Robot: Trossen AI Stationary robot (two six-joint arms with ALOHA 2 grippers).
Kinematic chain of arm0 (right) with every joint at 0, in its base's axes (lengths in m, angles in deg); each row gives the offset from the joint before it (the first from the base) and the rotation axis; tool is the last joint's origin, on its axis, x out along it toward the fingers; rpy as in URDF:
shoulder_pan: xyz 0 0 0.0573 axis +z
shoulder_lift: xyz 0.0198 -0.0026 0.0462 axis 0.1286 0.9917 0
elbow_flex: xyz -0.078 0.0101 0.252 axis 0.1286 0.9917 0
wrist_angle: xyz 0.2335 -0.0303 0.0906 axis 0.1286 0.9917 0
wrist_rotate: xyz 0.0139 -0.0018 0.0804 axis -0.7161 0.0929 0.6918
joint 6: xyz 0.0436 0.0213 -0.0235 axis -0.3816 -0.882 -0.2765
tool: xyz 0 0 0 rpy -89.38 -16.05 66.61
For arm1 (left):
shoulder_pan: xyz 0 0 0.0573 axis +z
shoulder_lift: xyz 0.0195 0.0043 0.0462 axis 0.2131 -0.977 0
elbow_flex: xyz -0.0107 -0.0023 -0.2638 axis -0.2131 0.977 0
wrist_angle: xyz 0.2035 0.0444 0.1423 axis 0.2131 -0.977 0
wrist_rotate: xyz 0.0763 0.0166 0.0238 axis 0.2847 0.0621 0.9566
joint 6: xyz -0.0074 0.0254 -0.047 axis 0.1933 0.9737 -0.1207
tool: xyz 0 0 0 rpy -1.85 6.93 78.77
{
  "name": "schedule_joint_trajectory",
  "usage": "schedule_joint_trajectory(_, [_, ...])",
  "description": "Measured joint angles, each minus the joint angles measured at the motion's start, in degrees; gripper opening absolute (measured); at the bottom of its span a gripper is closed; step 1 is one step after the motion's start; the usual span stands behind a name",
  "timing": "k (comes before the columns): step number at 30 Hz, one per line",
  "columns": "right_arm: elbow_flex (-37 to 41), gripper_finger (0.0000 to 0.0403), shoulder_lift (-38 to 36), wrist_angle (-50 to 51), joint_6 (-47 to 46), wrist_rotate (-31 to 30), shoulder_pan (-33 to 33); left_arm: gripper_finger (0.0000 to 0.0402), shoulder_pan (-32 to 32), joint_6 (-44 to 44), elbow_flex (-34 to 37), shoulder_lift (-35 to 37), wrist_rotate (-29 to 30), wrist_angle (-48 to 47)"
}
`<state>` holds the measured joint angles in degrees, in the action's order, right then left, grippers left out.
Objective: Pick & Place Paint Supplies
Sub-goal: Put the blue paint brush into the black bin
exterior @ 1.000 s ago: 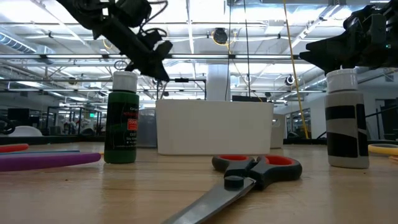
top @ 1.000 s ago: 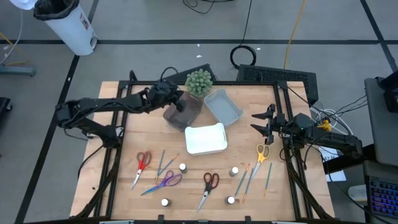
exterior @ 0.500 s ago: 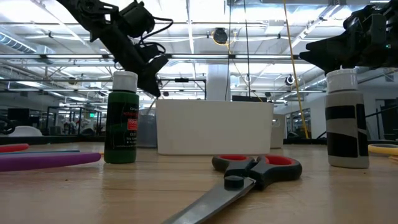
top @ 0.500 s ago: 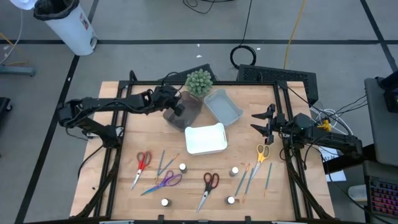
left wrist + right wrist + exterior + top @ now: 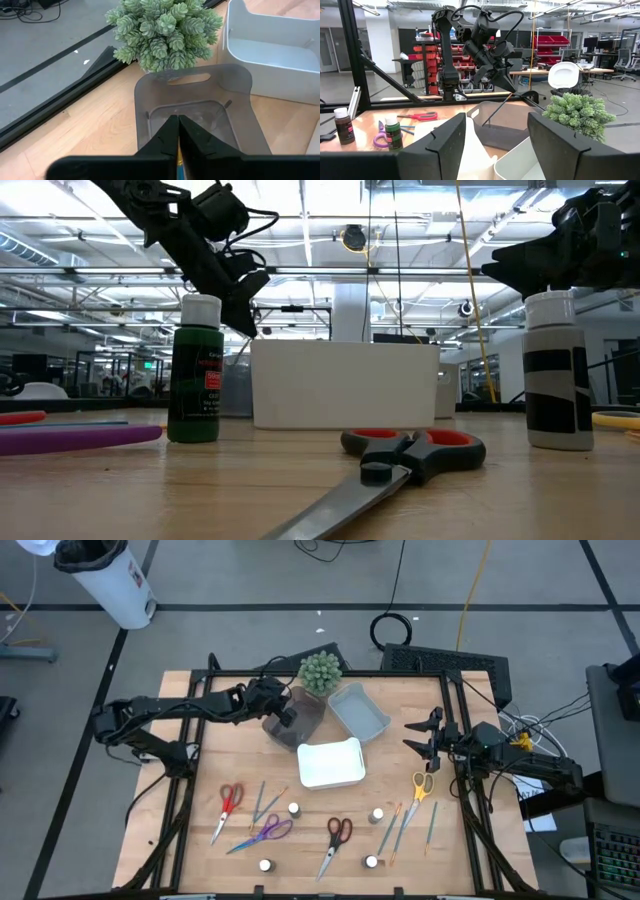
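Illegible red label on green bottle (image 5: pixel 196 370)

The right gripper (image 5: pixel 496 145) has its two dark fingers (image 5: pixel 447 145) wide apart. Beyond them the left gripper (image 5: pixel 506 86) hangs over the brown translucent plastic tray (image 5: pixel 506 125), a thin brush handle (image 5: pixel 492 113) leaning in it. The round green spiky plant (image 5: pixel 579 116) stands near the tray.

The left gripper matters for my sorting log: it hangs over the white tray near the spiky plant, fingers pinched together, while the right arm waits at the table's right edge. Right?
Not quite. The left gripper hangs over the brown tray, not the white tray; the left wrist view shows it below the pinched fingers, beside the plant. The right gripper does wait at the right edge.
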<state>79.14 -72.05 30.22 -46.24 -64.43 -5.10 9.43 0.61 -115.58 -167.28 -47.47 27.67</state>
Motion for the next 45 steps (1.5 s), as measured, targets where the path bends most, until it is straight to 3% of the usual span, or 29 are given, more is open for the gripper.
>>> schedule_joint_trajectory(10, [-0.01, 0.0204, -0.02, -0.01, -0.01, 0.00, 0.00, 0.0154, 0.00, 2.04, 0.07, 0.82, 0.43, 0.00])
schedule_joint_trajectory(14, [-0.01, 0.0205, -0.01, 0.00, -0.01, 0.00, 0.00, 0.0198, -0.54, 5.69, 0.09, 4.94, 0.08, -0.17])
schedule_joint_trajectory(19, [-0.01, 0.0207, -0.02, 0.00, -0.01, 0.00, 0.00, 0.0233, -3.45, 3.46, 0.02, 13.35, -0.07, -4.50])
schedule_joint_trajectory(25, [-0.02, 0.0206, 0.00, 0.01, 0.00, 0.00, 0.00, 0.0245, -9.94, -3.94, 0.02, 20.97, -0.26, -17.04])
schedule_joint_trajectory(32, [0.00, 0.0204, 0.00, 0.01, -0.02, 0.00, 0.00, 0.0246, -20.27, -17.04, 0.04, 21.85, -1.61, -32.41])
schedule_joint_trajectory(38, [-0.01, 0.0207, -0.02, -0.01, -0.01, 0.00, 0.00, 0.0246, -29.14, -22.40, 1.49, 17.11, -5.95, -36.09])
schedule_joint_trajectory(45, [-0.01, 0.0205, 0.00, 0.02, -0.02, 0.00, 0.00, 0.0246, -36.08, -30.51, 3.78, 8.99, -19.29, -35.56])
